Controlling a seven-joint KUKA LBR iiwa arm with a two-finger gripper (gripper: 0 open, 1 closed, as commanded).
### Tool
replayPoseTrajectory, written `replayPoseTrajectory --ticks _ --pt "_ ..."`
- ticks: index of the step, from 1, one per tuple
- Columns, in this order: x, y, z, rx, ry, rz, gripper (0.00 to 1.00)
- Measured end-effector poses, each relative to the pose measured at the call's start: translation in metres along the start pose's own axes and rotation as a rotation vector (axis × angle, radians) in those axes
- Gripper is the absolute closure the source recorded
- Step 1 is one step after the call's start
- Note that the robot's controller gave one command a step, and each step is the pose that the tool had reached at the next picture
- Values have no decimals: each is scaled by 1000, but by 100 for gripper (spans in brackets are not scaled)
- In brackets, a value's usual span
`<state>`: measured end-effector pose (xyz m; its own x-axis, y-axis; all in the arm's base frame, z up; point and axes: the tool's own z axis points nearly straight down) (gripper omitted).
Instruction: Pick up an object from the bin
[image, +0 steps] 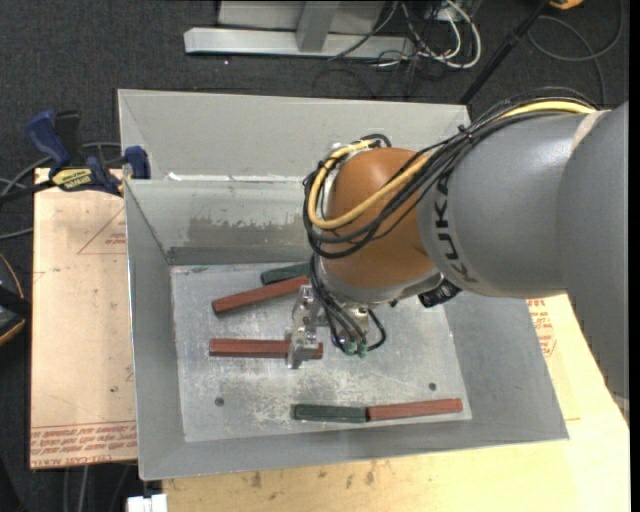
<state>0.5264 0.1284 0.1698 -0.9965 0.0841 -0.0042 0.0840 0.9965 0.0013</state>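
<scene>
- My hand (305, 338) is low in the middle of the bin (150, 300), sitting on the right end of a red-brown flat bar (250, 348) that lies level and runs toward the bin's left wall.
- Apart or together – I cannot tell; the wrist's orange cover (375, 230) and its cables crowd that spot, and the bar's end is hidden beneath.
- A second red-brown bar (255, 298) lies tilted just behind it.
- A dark green bar (283, 272) nearer the back wall – its right end disappears under the arm.
- Along the front edge, a dark green bar (328, 412) and a red-brown bar (415, 407) lie end to end.
</scene>
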Motion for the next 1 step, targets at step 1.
replayPoseTrajectory --ticks 1 --pt "16 3 -75 0 3 -7 100"
